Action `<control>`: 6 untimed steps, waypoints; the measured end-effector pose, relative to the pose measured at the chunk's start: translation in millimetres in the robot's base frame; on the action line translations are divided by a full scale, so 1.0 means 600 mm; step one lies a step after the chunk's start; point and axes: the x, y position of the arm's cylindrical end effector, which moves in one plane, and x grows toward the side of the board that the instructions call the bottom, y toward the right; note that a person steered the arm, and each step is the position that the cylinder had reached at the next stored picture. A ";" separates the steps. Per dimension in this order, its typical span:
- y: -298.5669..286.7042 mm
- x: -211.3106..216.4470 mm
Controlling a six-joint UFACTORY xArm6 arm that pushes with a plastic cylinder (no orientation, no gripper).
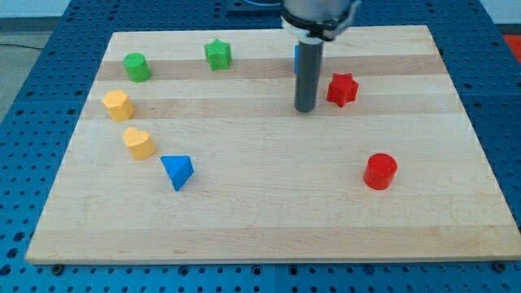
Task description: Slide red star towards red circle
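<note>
Just right of my tip point(306, 109) sits the red star point(343, 89), seemingly apart, red circle point(380, 171) lower.

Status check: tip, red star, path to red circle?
My tip just left of red star, apart. Red circle below-right of star. Nothing between them.

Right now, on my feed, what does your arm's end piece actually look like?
A straight, dark grey cylindrical rod, plain and smooth, with no markings or cables showing on it. It hangs from a wider, lighter grey round mount cut off by the view's top. My tip is a flat, blunt end, just to the view's left of the red star.
</note>
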 end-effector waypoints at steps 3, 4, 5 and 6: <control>0.169 0.033; 0.189 -0.056; 0.247 -0.036; 0.243 0.083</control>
